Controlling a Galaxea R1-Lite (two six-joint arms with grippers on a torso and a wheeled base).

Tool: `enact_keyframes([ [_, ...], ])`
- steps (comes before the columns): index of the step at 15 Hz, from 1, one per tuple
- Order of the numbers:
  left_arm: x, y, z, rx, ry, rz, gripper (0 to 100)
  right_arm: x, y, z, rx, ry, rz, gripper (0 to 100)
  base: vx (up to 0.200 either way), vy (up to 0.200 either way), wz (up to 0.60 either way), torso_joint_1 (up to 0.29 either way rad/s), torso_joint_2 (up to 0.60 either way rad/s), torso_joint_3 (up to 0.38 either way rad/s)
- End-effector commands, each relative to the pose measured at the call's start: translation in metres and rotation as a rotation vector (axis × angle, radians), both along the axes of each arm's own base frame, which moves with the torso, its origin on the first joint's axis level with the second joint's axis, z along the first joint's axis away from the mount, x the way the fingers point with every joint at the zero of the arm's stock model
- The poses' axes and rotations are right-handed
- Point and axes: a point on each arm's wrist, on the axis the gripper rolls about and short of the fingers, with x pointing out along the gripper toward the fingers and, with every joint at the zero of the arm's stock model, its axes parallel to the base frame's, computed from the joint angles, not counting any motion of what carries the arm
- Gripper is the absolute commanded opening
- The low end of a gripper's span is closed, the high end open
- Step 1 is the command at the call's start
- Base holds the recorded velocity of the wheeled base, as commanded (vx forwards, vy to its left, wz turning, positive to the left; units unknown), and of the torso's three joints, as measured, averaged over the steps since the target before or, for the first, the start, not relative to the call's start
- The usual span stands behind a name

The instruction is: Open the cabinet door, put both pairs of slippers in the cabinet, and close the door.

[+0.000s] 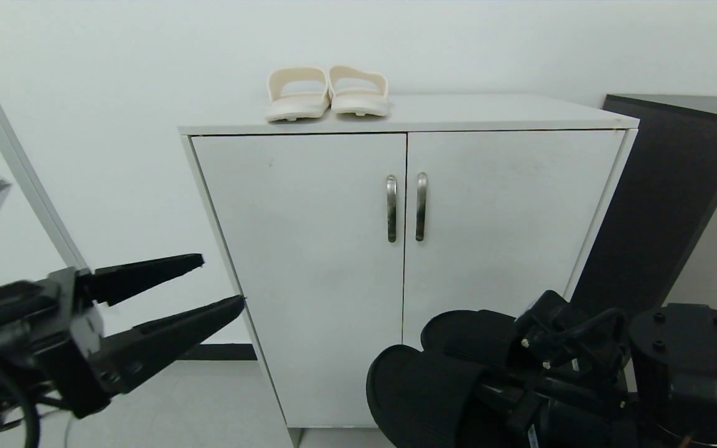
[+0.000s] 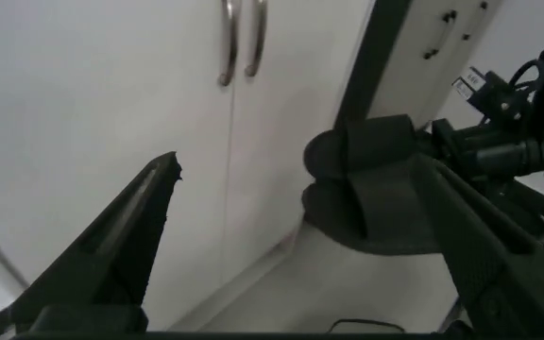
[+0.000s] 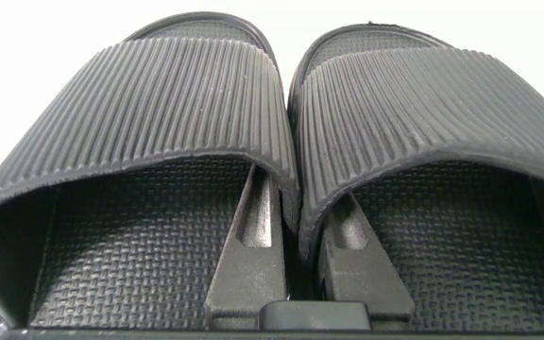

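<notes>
Head view: my left tool [image 1: 221, 280] hung released, fingers wide apart, low beside the left edge of the cabinet [image 1: 489, 115], arm roughly level. Both doors [image 1: 309, 261] were shut, and the cream slippers [image 1: 327, 93] sat on top. Left wrist view: the black slippers [image 2: 366, 189] hung before the right door. Right wrist view: my right tool [image 3: 300, 269] was clenched on the pair's touching inner walls, one finger inside each slipper.

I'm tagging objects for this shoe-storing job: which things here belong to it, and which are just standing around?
Part of the job:
white cabinet, shut
cream slippers on its top
black slippers, held by the right gripper
left gripper, open and empty

Just there:
dark unit beside the cabinet
wall behind
</notes>
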Motion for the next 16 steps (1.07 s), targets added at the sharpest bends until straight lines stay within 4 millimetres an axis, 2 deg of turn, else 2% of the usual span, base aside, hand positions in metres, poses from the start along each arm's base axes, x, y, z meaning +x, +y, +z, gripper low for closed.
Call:
enact_keyframes([
  [1,0.031,-0.030,0.005,0.017,0.040,-0.088,100,0.001,0.002,-0.003,-0.007,0.007,0.001,0,0.000,0.000,0.00,0.000,0.00,0.000],
  [3,0.047,-0.055,0.010,0.024,0.042,-0.121,100,0.003,0.004,-0.006,-0.020,0.016,0.001,0,0.000,0.000,0.00,0.000,0.00,0.000],
  [4,0.048,-0.056,0.010,0.025,0.043,-0.121,100,0.003,0.004,-0.006,-0.020,0.016,0.001,0,0.000,0.000,0.00,0.000,0.00,0.000],
  [6,0.072,-0.084,0.013,0.013,0.019,-0.162,100,0.003,0.004,-0.007,-0.024,0.018,0.000,0,0.000,0.000,0.00,0.000,0.00,0.000],
  [10,0.097,-0.126,0.021,-0.017,0.011,-0.236,100,0.002,0.003,-0.006,-0.017,0.016,0.004,0,0.000,0.000,0.00,0.000,0.00,0.000],
  [13,0.105,-0.147,0.025,-0.052,0.031,-0.283,100,0.001,0.003,-0.006,-0.019,0.015,0.004,0,0.000,0.000,0.00,0.000,0.00,0.000],
  [14,0.113,-0.158,0.020,-0.048,0.041,-0.293,100,0.001,0.003,-0.006,-0.019,0.015,0.004,0,0.000,0.000,0.00,0.000,0.00,0.000],
  [16,0.119,-0.163,0.017,-0.047,0.049,-0.296,100,0.001,0.003,-0.006,-0.017,0.014,0.004,0,0.000,0.000,0.00,0.000,0.00,0.000],
])
